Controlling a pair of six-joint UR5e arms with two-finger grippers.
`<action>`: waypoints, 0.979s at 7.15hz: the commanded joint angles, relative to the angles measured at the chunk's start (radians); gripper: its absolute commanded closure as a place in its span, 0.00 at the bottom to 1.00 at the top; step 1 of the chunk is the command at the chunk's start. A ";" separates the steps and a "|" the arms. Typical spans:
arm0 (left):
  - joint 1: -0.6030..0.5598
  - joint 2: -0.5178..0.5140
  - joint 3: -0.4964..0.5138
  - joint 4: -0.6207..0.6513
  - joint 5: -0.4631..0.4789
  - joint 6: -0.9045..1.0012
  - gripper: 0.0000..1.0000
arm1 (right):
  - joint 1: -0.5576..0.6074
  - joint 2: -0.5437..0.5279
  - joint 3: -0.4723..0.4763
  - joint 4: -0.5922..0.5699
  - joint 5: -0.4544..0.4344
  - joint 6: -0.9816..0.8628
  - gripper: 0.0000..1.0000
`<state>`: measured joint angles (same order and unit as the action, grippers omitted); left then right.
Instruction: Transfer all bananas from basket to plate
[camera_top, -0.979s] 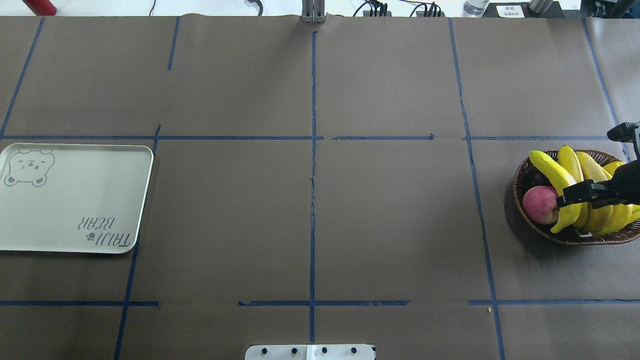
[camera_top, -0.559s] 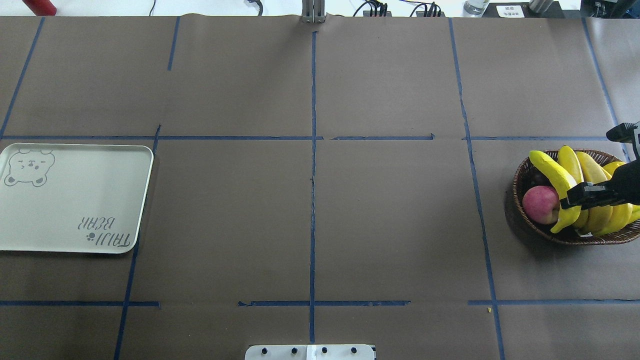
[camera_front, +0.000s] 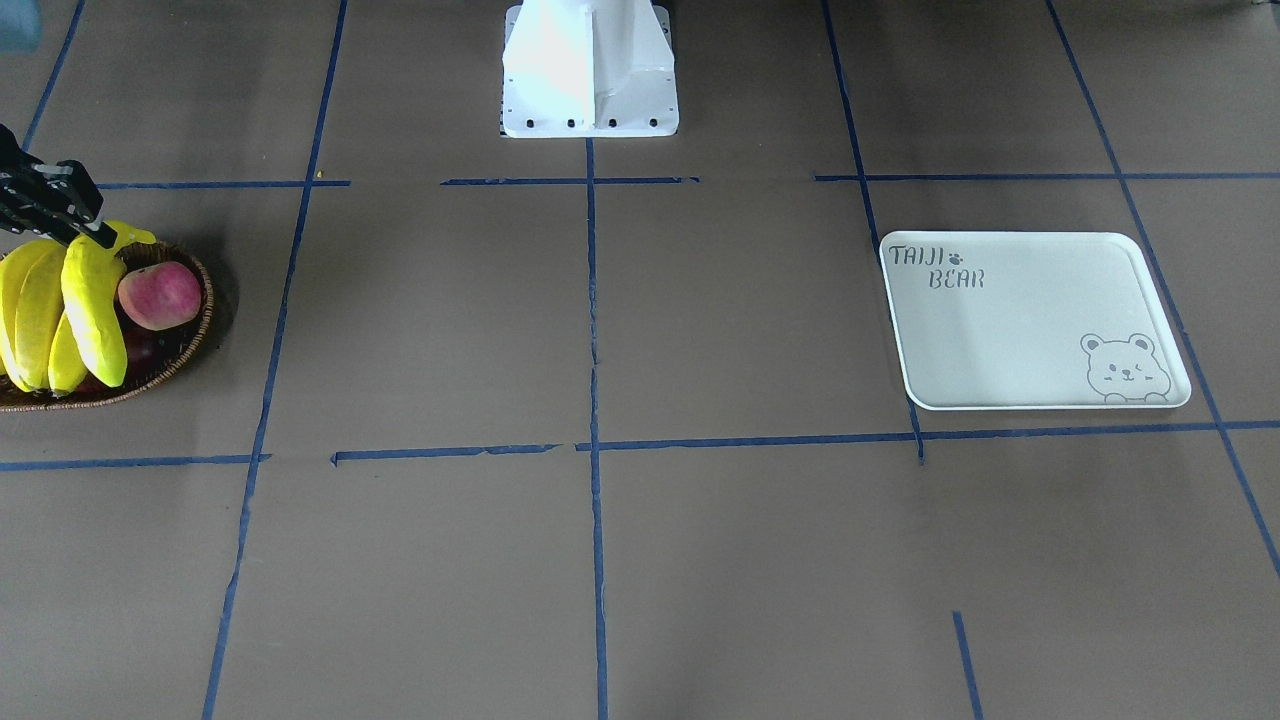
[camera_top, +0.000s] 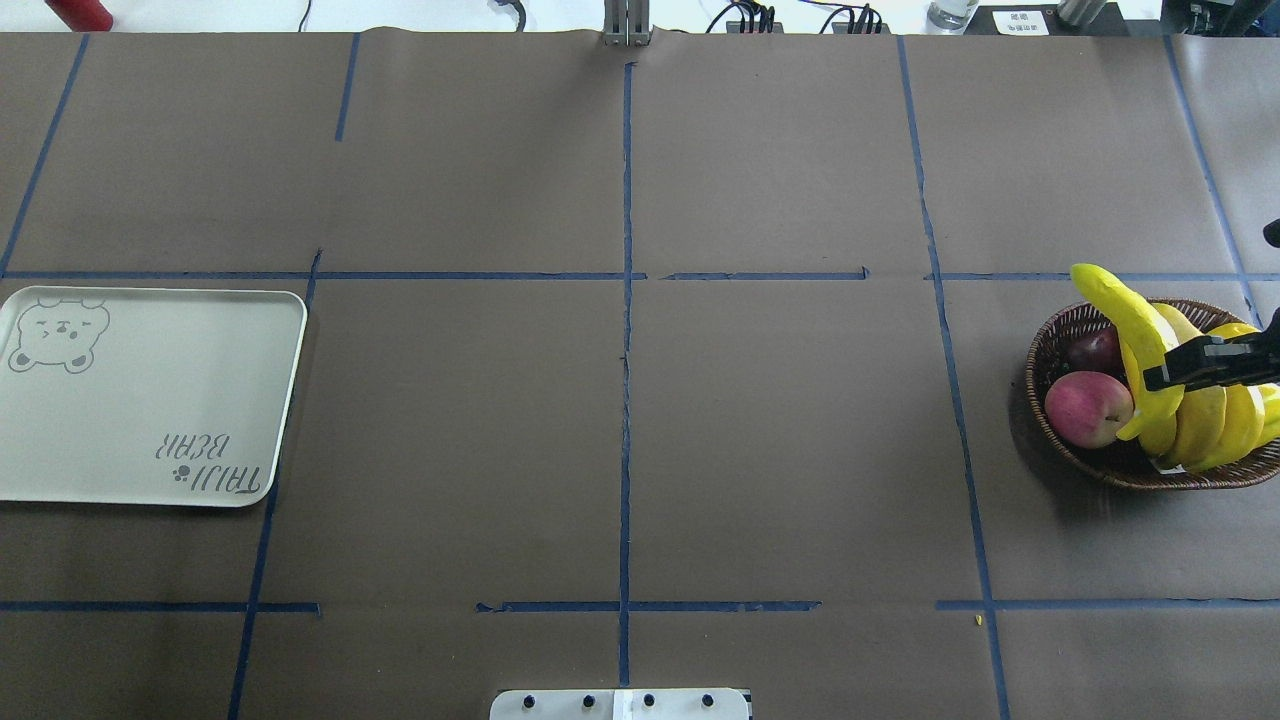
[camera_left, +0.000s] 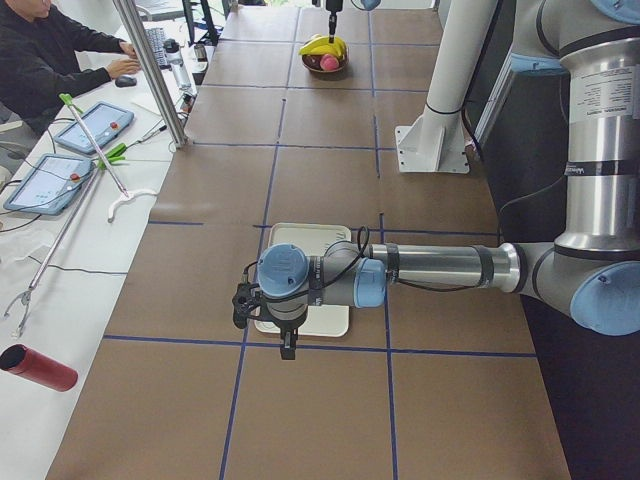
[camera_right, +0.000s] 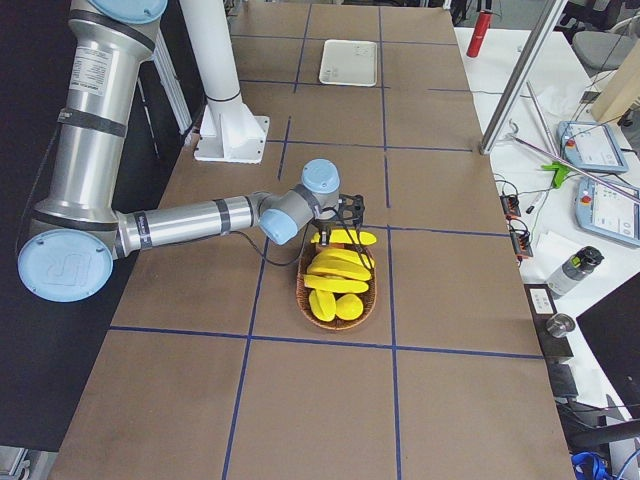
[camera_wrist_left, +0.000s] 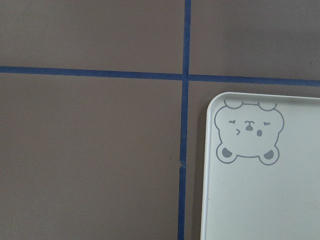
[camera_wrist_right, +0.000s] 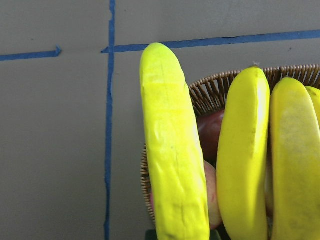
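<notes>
My right gripper is shut on the leftmost banana near its stem end and holds it raised and tilted over the basket. The right wrist view shows this banana close up, with other bananas beside it. The remaining bananas lie in the basket. The plate lies bare at the far left, and a corner shows in the left wrist view. My left gripper hangs by the plate's edge; I cannot tell whether it is open or shut.
A pink-red apple and a dark red fruit sit in the basket's left part. The robot's white base stands at mid-table. A person sits at a side table with tablets.
My right gripper has lifted the leftmost banana up and slightly right. Its far end now pokes above the basket rim. The dark fruit beneath has come into view.
</notes>
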<state>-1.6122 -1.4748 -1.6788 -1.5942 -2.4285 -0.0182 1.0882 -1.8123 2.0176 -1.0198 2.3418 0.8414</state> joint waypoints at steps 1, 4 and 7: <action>0.002 -0.010 -0.039 -0.003 0.002 -0.003 0.00 | 0.059 0.075 0.053 -0.011 0.106 0.017 1.00; 0.154 -0.172 -0.065 -0.044 -0.035 -0.399 0.01 | -0.098 0.385 -0.037 -0.005 0.041 0.342 0.99; 0.406 -0.318 -0.093 -0.347 -0.037 -1.035 0.01 | -0.298 0.585 -0.076 -0.005 -0.120 0.523 0.99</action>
<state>-1.3103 -1.7113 -1.7699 -1.8221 -2.4628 -0.7776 0.8634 -1.3011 1.9529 -1.0265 2.2771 1.2937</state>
